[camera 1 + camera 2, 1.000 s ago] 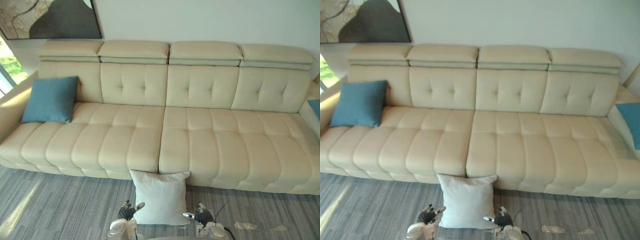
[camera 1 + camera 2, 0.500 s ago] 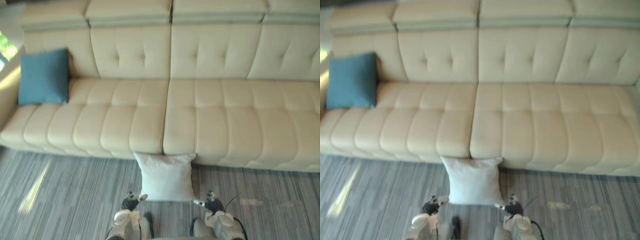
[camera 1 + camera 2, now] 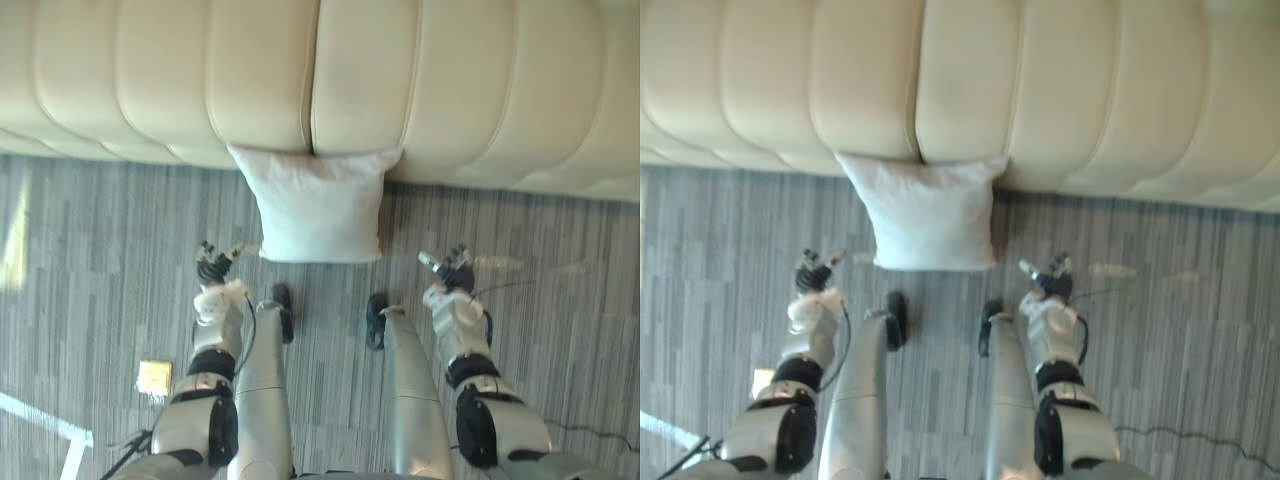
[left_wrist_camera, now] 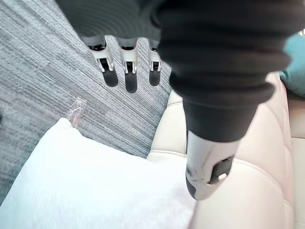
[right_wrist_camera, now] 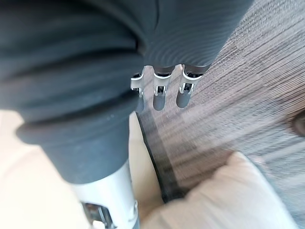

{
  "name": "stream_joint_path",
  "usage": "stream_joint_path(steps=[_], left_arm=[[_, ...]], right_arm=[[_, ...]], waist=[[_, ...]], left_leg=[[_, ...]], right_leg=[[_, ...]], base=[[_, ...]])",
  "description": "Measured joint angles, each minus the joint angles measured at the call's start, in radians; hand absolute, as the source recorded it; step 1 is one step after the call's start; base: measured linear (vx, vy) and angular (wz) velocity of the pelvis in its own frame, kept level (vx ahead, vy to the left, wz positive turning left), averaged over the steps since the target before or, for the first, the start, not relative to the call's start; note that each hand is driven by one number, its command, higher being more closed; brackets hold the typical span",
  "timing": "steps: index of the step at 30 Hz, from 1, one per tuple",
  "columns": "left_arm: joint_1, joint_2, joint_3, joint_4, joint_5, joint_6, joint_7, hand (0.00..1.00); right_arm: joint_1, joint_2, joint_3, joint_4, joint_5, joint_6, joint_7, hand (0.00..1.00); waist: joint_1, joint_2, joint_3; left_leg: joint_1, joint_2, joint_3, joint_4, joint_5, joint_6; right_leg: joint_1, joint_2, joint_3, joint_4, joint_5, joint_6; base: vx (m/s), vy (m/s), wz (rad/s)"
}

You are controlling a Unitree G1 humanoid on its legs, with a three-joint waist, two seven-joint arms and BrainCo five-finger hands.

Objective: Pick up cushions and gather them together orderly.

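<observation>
Plainly, my left hand [image 3: 213,266] and right hand [image 3: 450,272] hover on either side of the white cushion [image 3: 318,205], fingers straight, empty. Frame top crops the sofa [image 3: 400,80].

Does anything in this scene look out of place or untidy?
Yes. The white cushion is on the carpet, its far edge against the front of the sofa, not up on the seat. A small yellowish scrap also lies on the carpet, on the robot's left side.

Nothing can be read on the white cushion [image 3: 318,205], the cream sofa [image 3: 300,70] or the carpet [image 3: 100,250].
</observation>
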Motion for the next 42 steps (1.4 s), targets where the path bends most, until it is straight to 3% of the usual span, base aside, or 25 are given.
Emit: stream_joint_path(steps=[6,10,14,21,22,26,30,36,40,42], left_arm=[[-0.208,0.075,-0.032,-0.008,0.0,0.0,0.002,0.0],[-0.322,0.104,-0.097,-0.025,0.001,0.0,0.006,0.0],[-0.396,0.104,-0.177,-0.064,0.001,-0.011,0.035,0.0],[-0.526,0.053,-0.266,-0.114,0.012,-0.019,0.119,0.0],[-0.54,0.044,-0.269,-0.126,0.017,-0.023,0.141,1.0],[-0.561,0.023,-0.27,-0.161,0.024,-0.027,0.199,1.0],[-0.563,0.024,-0.27,-0.186,0.024,-0.027,0.245,1.0],[-0.524,0.009,-0.27,-0.248,0.018,-0.028,0.257,1.0],[-0.385,-0.033,-0.272,-0.348,0.001,-0.052,0.265,1.0],[-0.289,-0.059,-0.285,-0.417,0.001,-0.066,0.266,1.0]], right_arm=[[-0.233,-0.091,-0.005,-0.001,0.008,-0.002,-0.011,0.0],[-0.356,-0.115,0.121,-0.003,0.017,-0.018,-0.013,0.0],[-0.45,-0.111,0.265,-0.016,0.012,-0.022,-0.015,0.0],[-0.534,-0.092,0.336,-0.088,-0.053,-0.039,-0.091,0.0],[-0.547,-0.092,0.337,-0.094,-0.056,-0.045,-0.1,1.0],[-0.552,-0.089,0.343,-0.129,-0.062,-0.064,-0.132,1.0],[-0.54,-0.088,0.345,-0.168,0.019,-0.07,-0.134,1.0],[-0.483,-0.066,0.352,-0.244,0.098,-0.071,-0.133,1.0],[-0.372,-0.007,0.349,-0.31,0.128,-0.071,-0.133,1.0],[-0.278,0.024,0.348,-0.388,0.128,-0.071,-0.132,1.0]], waist=[[0.001,-0.004,0.089],[0.001,-0.005,0.111],[0.01,-0.003,0.114],[0.023,0.003,0.146],[0.023,0.005,0.155],[0.024,0.005,0.171],[0.024,0.005,0.173],[0.024,0.005,0.173],[0.021,0.005,0.171],[0.019,0.004,0.168]], left_leg=[[-0.234,-0.001,-0.025,0.138,0.02,-0.008],[-0.371,-0.003,-0.035,0.193,0.01,-0.003],[-0.463,-0.005,-0.04,0.232,0.005,-0.007],[-0.561,-0.016,-0.051,0.29,-0.002,-0.015],[-0.573,-0.017,-0.051,0.294,-0.003,-0.016],[-0.595,-0.019,-0.051,0.299,-0.003,-0.016],[-0.597,-0.019,-0.05,0.3,-0.002,-0.017],[-0.587,-0.019,-0.049,0.305,-0.002,-0.017],[-0.488,-0.018,-0.052,0.276,-0.002,-0.016],[-0.373,-0.015,-0.051,0.231,-0.002,-0.016]], right_leg=[[-0.228,0.0,0.002,0.148,0.005,-0.001],[-0.365,-0.003,0.004,0.211,-0.006,-0.007],[-0.459,-0.005,0.006,0.254,-0.015,-0.012],[-0.552,-0.015,0.005,0.312,-0.03,-0.011],[-0.562,-0.016,0.004,0.316,-0.032,-0.011],[-0.583,-0.017,0.002,0.321,-0.033,-0.01],[-0.585,-0.017,0.002,0.32,-0.032,-0.011],[-0.575,-0.019,0.002,0.322,-0.032,-0.01],[-0.474,-0.02,-0.006,0.287,-0.028,-0.009],[-0.356,-0.019,-0.014,0.236,-0.025,-0.01]], base=[[-0.07,-0.023,0.09],[-0.05,0.003,0.05],[-0.05,0.014,0.04],[-0.03,0.014,0.04],[0.0,0.0,0.0],[0.0,0.0,0.0],[0.0,0.0,0.0],[0.0,0.0,0.0],[0.02,-0.001,-0.03],[0.05,0.007,-0.06]])
